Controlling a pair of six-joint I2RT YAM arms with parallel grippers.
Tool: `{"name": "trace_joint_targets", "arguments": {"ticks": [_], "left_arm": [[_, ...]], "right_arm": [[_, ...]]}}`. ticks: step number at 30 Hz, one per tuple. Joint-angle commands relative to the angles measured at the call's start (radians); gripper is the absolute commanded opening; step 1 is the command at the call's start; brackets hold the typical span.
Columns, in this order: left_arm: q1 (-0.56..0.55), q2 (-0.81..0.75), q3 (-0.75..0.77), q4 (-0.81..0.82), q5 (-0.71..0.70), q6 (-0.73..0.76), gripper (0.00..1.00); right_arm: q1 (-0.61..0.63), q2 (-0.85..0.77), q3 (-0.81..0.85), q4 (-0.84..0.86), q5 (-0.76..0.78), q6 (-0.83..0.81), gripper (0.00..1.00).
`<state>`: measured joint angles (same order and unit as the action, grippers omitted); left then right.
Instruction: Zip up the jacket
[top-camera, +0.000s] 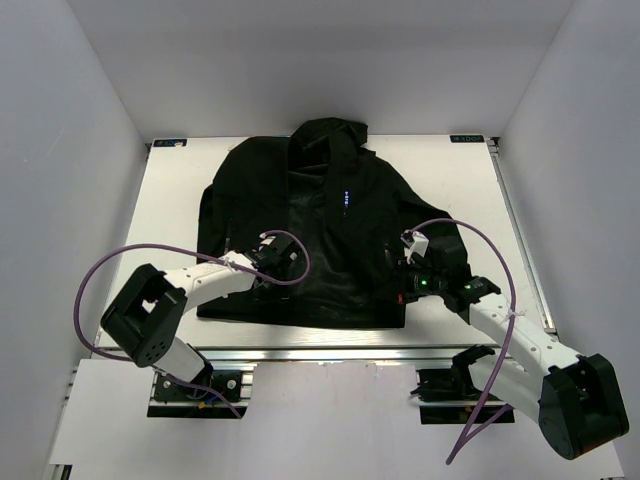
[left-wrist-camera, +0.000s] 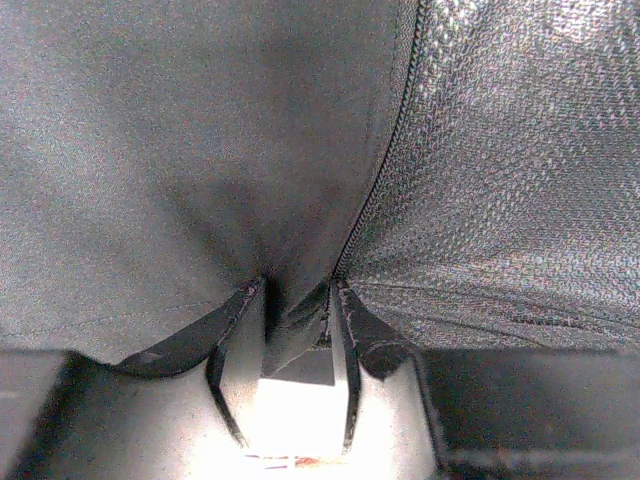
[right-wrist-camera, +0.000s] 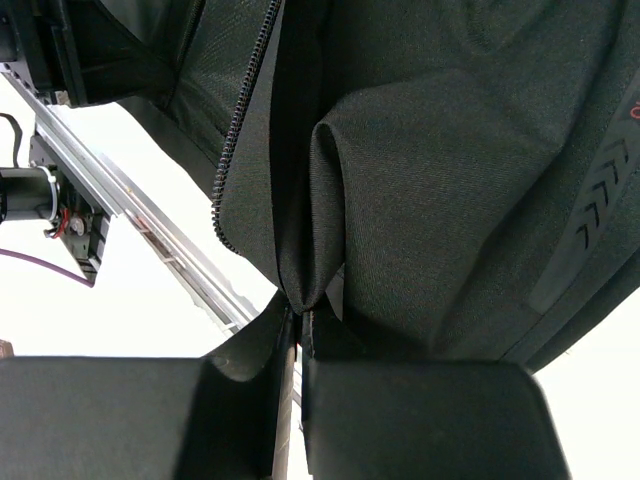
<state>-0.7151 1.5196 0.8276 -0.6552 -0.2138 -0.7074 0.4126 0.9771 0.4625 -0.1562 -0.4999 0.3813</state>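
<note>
The black hooded jacket (top-camera: 330, 200) lies flat on the white table (top-camera: 170, 230), hood at the far side and front open. My left gripper (top-camera: 272, 262) sits on its lower left panel. In the left wrist view my left gripper (left-wrist-camera: 297, 300) is partly open around a fold of the jacket (left-wrist-camera: 200, 150) right beside the zipper teeth (left-wrist-camera: 385, 160); mesh lining shows to the right. My right gripper (top-camera: 405, 270) is at the lower right panel. In the right wrist view my right gripper (right-wrist-camera: 300, 320) pinches a raised fold of the jacket (right-wrist-camera: 420, 180), with the zipper edge (right-wrist-camera: 240, 120) to its left.
An aluminium rail (top-camera: 330, 352) runs along the table's near edge, just under the jacket hem; it also shows in the right wrist view (right-wrist-camera: 150, 220). Purple cables (top-camera: 95, 280) loop off both arms. White walls enclose the table on three sides.
</note>
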Motion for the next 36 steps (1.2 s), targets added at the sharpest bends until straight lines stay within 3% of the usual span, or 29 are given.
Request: {"name": "trace_joint_targets", "arguments": {"ticks": [1,5,6,8,10,19,26,32,36], "left_arm": [[0.003,-0.052,0.010,-0.011,0.005,-0.004,0.41],[0.003,-0.079,0.008,-0.015,0.008,-0.003,0.36],[0.003,-0.087,-0.004,0.011,0.019,-0.001,0.23],[0.003,-0.085,-0.013,0.025,0.059,0.003,0.16],[0.003,-0.072,-0.015,0.023,0.062,0.000,0.01],[0.003,-0.114,-0.001,0.052,0.106,0.034,0.00],[0.003,-0.280,0.025,0.127,0.198,0.101,0.00],[0.003,-0.398,0.033,0.278,0.283,0.128,0.00],[0.003,-0.449,0.007,0.504,0.358,0.121,0.00]], "right_arm": [[-0.006,0.003,0.030,0.011,0.012,-0.010,0.00],[-0.006,0.008,0.033,0.009,0.012,-0.015,0.00],[-0.006,0.011,0.033,0.009,0.011,-0.015,0.00],[-0.006,0.015,0.036,0.009,0.008,-0.015,0.00],[-0.006,0.018,0.041,0.006,0.006,-0.018,0.00],[-0.006,0.025,0.041,0.021,-0.009,-0.021,0.00],[-0.008,0.026,0.074,0.111,-0.091,-0.007,0.00],[-0.008,0.046,0.113,0.270,-0.201,0.077,0.00],[-0.008,0.058,0.127,0.430,-0.316,0.116,0.00]]}}
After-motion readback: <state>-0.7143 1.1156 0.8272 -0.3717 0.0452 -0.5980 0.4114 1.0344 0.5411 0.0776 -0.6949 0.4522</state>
